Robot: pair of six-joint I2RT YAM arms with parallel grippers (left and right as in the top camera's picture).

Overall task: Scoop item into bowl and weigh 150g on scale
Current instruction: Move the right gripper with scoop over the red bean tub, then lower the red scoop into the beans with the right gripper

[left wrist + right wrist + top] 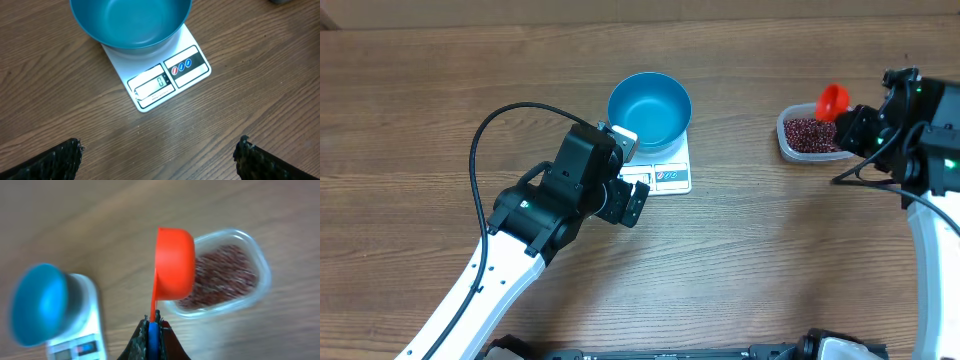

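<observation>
The blue bowl (650,108) (130,22) (37,302) stands empty on the white scale (672,180) (170,75) (80,340). My left gripper (632,200) (157,152) hovers open over bare table just in front of the scale's display edge, with nothing between its fingers. The small red-brown beans (810,133) (220,275) lie in a clear tub (786,140) (262,280) at the right. My right gripper (855,125) (153,322) is shut on the handle of an orange scoop (832,100) (174,262), whose cup hangs over the tub's end nearest the scale.
The wooden table runs wide around the scale. A black cable (480,140) loops off the left arm over the table's left part. The right arm's body (930,150) stands close to the right edge beside the tub.
</observation>
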